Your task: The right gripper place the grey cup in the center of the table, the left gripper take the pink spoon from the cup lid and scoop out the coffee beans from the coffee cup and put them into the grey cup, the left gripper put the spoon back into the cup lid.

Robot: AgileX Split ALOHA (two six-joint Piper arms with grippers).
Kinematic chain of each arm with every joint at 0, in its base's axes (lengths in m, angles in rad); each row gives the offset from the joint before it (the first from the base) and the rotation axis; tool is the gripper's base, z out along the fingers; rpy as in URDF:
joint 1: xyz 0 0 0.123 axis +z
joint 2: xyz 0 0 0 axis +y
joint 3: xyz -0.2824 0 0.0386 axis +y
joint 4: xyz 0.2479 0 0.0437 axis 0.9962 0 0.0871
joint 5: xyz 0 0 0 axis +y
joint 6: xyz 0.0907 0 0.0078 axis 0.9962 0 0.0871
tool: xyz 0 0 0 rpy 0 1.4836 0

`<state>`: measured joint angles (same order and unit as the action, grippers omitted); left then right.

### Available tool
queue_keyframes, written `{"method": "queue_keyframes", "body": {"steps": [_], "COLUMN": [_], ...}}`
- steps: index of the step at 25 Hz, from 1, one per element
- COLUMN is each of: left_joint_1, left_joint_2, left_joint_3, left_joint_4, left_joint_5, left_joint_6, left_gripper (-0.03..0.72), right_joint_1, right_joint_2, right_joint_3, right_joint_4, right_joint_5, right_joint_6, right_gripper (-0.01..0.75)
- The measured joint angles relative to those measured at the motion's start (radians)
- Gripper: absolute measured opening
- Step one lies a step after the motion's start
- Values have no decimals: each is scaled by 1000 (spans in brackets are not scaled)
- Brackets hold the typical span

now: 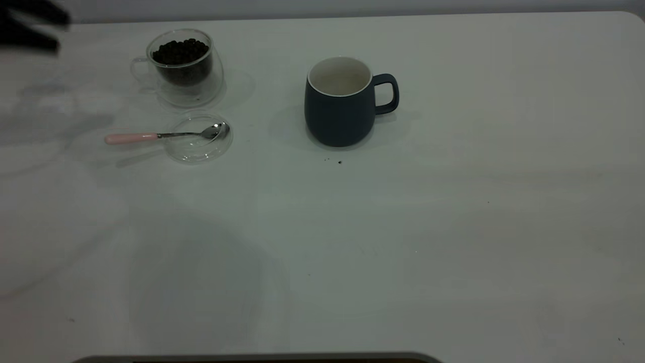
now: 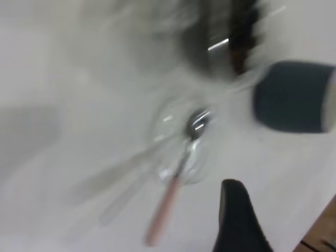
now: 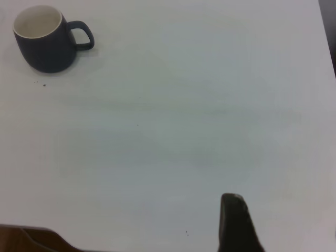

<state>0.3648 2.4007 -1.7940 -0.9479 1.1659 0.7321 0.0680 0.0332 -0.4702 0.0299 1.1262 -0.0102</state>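
The big plain white table (image 1: 453, 242) holds everything. I will use the round dark blue-grey mug, the grey cup (image 1: 340, 103), as my marker. It stands near the middle of the table, upright, and it looks empty inside. So I think the cup-placing part is done, and the spoon pick-up comes next.

Well off to the left-arm side of the grey cup stands the clear glass coffee cup (image 1: 184, 65), with a heap of dark coffee beans (image 1: 180, 53) in it. Just in front of the glass cup lies the small flat see-through cup lid (image 1: 199, 138). The little spoon with a shiny bowl and a pale pink handle, the pink spoon (image 1: 164, 135), rests with its bowl on the lid and its handle sticking out away from the grey cup.

To do this step well, the left gripper (image 1: 30, 25) should come down over the pink handle, not the shiny bowl, and pinch it across its thin sides. It should go slow so the light lid does not slide.

The left gripper is a dark blur at the far corner beyond the glass cup. I cannot tell if it is open or closed.

The outside view shows the whole layout. The left wrist view shows the spoon on the lid from close by. The right wrist view shows only the grey cup, far from the right gripper (image 3: 237, 223); I cannot tell its state either.
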Motion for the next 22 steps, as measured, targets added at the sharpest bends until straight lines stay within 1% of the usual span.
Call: {"method": "queue_keyframes", "body": {"steps": [2, 4, 6, 8, 12, 15, 19, 22], "left_joint_1": [-8, -18, -34, -64, -156, -239, -354, -411], "left_joint_2": [-110, -220, -331, -447, -654, -809, -1015, -1145], "left_joint_3": [0, 0, 0, 0, 2, 39, 153, 278], "left_joint_4": [7, 62, 169, 317, 541, 648, 727, 757], "left_joint_5": [4, 4, 4, 4, 4, 4, 4, 4], "left_joint_6": [-15, -63, -138, -228, -395, -484, -579, -599], "left_gripper": [493, 476, 449, 424, 408, 408, 406, 406], "right_joint_1": [0, 0, 0, 0, 0, 0, 0, 0], "right_joint_2": [0, 0, 0, 0, 0, 0, 0, 0], "right_joint_3": [0, 0, 0, 0, 0, 0, 0, 0], "right_joint_4": [0, 0, 0, 0, 0, 0, 0, 0], "right_joint_5": [0, 0, 0, 0, 0, 0, 0, 0], "right_joint_6": [0, 0, 0, 0, 0, 0, 0, 0], "right_gripper": [482, 482, 482, 482, 482, 482, 482, 482]}}
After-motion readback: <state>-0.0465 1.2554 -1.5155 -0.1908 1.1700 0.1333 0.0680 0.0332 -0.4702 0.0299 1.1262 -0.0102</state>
